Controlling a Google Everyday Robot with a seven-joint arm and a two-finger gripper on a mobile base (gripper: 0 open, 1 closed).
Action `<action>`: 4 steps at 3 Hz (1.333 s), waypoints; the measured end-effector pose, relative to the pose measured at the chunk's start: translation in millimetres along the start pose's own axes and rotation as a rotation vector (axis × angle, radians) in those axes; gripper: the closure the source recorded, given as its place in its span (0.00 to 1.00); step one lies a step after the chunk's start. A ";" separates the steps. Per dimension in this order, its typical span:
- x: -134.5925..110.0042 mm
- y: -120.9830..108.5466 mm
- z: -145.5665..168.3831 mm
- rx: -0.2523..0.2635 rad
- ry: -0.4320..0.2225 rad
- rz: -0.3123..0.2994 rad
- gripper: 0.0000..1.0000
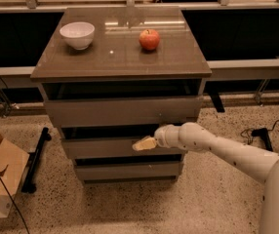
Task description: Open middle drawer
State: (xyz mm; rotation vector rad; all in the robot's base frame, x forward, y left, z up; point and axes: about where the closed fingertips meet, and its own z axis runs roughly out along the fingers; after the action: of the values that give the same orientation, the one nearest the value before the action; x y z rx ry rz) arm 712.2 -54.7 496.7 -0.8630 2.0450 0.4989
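Note:
A grey-brown cabinet [122,62] has three flat drawer fronts stacked one above another. The middle drawer [100,148] is the mid-height front, with a dark gap above it. My gripper [143,143] comes in from the right on a white arm [217,147]. Its pale tip lies against the top edge of the middle drawer front, right of centre. The top drawer front [122,111] sits above it and the bottom drawer front [127,171] below.
A white bowl [77,34] and a red apple [149,39] stand on the cabinet top. A cardboard box [0,174] sits on the floor at the left, next to a black bar [36,157]. Cables and a black plug [259,132] lie at the right.

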 end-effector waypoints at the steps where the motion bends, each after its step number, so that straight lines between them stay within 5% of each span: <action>1: 0.0 0.0 0.0 0.000 0.000 0.000 0.11; 2: 0.0 0.0 0.0 0.000 0.000 0.000 0.34; 3: 34.8 -2.2 23.8 0.013 0.074 0.037 0.57; 4: 42.5 -6.8 28.3 0.024 0.109 0.042 0.55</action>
State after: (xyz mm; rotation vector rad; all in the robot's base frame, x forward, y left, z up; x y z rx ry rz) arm 715.3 -58.8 445.5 -0.8508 2.1686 0.4587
